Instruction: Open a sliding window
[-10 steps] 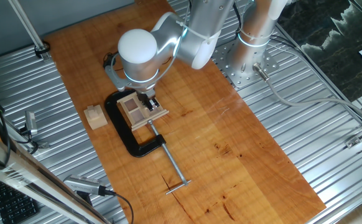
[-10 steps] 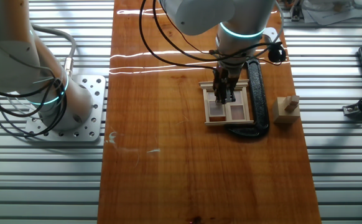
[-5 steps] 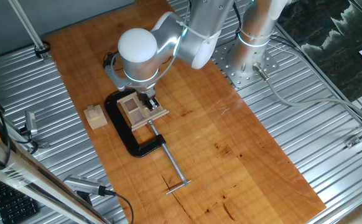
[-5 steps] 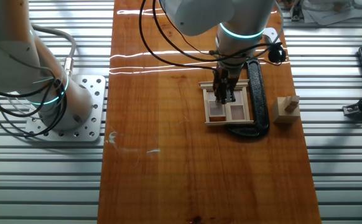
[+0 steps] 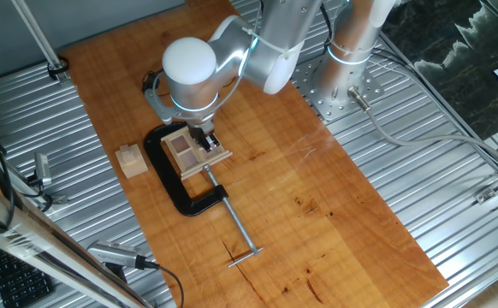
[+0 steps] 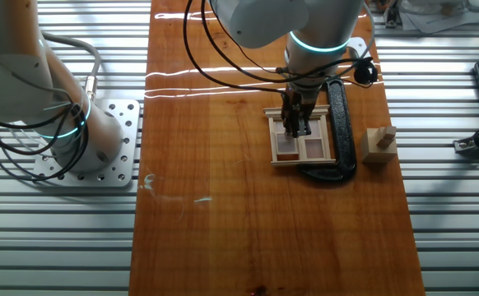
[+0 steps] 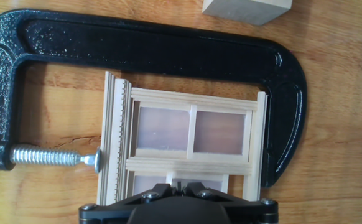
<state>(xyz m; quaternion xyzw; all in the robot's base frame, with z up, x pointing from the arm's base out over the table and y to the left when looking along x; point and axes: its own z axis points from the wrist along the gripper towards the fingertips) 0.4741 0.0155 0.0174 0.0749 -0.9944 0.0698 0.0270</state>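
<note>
- The black two-finger gripper (image 6: 295,127) stands on the small square light-wood sliding window (image 7: 190,149), its fingers close together and pressed down near the crossbars of the sash; whether they pinch a bar cannot be told, since the tips are hidden in every view.
- The window lies flat on the reddish wooden table board (image 6: 223,205), held in the black C-clamp with steel screw (image 7: 168,50).
- Against the picture from a second ago, nothing differs: gripper, window and clamp sit exactly where they were.
- The hand view best shows the screw's pad touching the ribbed side of the frame, and the two upper brownish panes in full.
- The fixed views alone show the whole of the small stepped wooden block (image 5: 130,160) beside the clamp, and the screw's long handle (image 5: 234,224) reaching across the board.
</note>
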